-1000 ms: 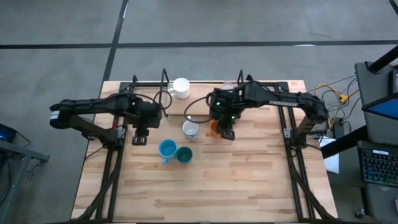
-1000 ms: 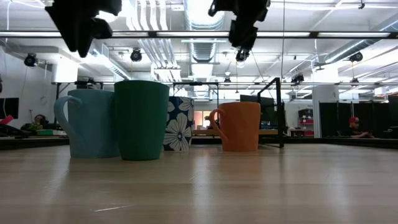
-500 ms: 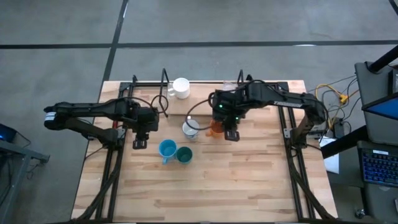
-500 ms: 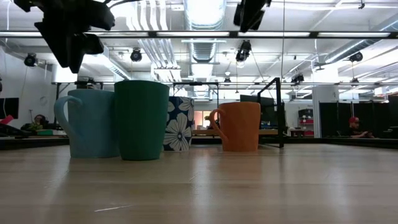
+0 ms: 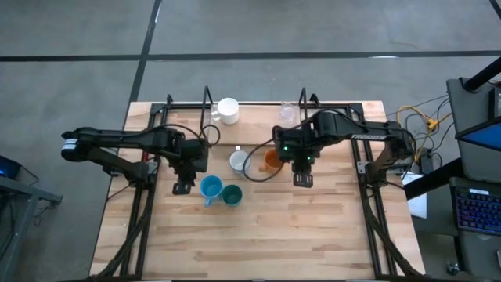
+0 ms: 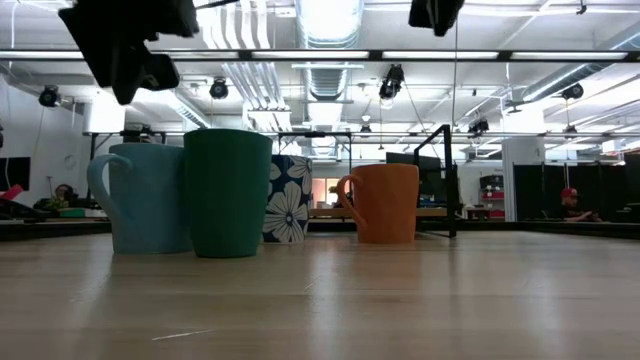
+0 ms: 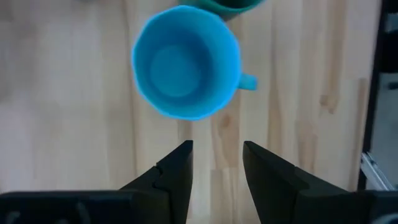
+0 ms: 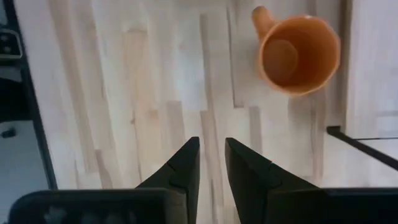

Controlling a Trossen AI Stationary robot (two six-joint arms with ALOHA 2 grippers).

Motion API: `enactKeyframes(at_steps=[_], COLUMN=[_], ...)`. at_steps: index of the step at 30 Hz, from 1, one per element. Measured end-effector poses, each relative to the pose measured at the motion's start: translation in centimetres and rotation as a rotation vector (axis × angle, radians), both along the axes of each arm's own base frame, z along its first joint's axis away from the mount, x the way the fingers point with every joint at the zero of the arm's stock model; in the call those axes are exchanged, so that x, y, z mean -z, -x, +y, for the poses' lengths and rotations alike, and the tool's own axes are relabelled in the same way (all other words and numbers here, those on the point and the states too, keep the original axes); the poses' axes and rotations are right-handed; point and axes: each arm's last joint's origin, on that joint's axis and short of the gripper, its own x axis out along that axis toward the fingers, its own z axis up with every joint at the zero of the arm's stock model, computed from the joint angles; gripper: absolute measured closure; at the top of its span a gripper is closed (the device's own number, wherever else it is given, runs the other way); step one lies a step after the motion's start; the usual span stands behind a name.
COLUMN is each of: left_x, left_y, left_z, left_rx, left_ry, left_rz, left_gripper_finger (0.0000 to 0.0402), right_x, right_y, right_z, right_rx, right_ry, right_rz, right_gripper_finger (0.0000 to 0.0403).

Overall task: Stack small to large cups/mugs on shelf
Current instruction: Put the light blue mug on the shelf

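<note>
The light blue mug [image 5: 210,187] and the dark teal cup [image 5: 232,194] stand side by side on the tabletop. A flowered whitish mug [image 5: 239,161] and the orange mug [image 5: 272,160] stand farther back. On the shelf [image 5: 258,125] at the far edge rest a white mug [image 5: 228,110] and a clear glass [image 5: 287,112]. My left gripper [image 7: 217,146] hangs open, pointing down, just left of the light blue mug [image 7: 185,62]. My right gripper [image 8: 212,142] hangs high, its fingers a narrow gap apart, nearer and to the right of the orange mug [image 8: 298,56].
Black frame rails [image 5: 368,204] run along the table's left and right sides. The shelf's upright wire loops [image 5: 207,98] rise at the far edge. Bare wood tabletop [image 5: 313,235] lies toward the near edge.
My right gripper has risen and drawn away from above the orange mug toward the table's near right, tipping more steeply down. My left gripper has sunk a little and moved toward the light blue mug. The mugs have stayed where they were.
</note>
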Motion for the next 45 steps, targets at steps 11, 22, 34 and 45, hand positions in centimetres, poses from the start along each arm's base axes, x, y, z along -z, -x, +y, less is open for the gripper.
enactKeyframes(at_steps=[11, 22, 34, 45], left_x=[0.4, -0.4, -0.4, 0.4], left_y=[-0.3, -0.1, -0.1, 0.0], left_z=[0.4, 0.5, 0.4, -0.1], left_rx=[-0.199, -0.359, -0.322, -0.115], left_ry=[-0.105, -0.142, -0.107, 0.042], left_rz=[0.157, 0.159, 0.161, 0.247], left_gripper_finger=[0.0276, 0.0276, 0.0276, 0.0203], right_x=[3.3, 4.2, 4.3, 4.2], right_y=[-1.4, -2.2, -2.2, -1.6], right_z=[-0.6, -1.3, -1.3, -1.6], right_rx=[0.119, 0.186, 0.123, -0.067], right_ry=[-0.046, -0.061, -0.075, -0.02], right_rz=[-0.008, -0.106, -0.105, -0.088], right_gripper_finger=[0.0339, 0.0253, 0.0095, 0.0097])
